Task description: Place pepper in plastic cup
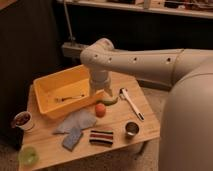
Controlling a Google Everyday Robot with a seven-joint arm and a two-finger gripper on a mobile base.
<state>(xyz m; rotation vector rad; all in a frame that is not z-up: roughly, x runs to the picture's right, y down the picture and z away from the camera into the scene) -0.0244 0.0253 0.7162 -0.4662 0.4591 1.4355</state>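
The pepper is small, green and curved, and lies on the wooden table just right of the yellow bin. My gripper hangs from the pale arm directly above the pepper's left end, pointing down, fingers apart and holding nothing. The plastic cup, pale green and translucent, stands at the table's front left corner, far from the gripper.
A yellow bin with a utensil inside fills the back left. An orange fruit sits just in front of the pepper. Also here: a white cup, metal cup, grey cloth, blue sponge, striped object and white utensil.
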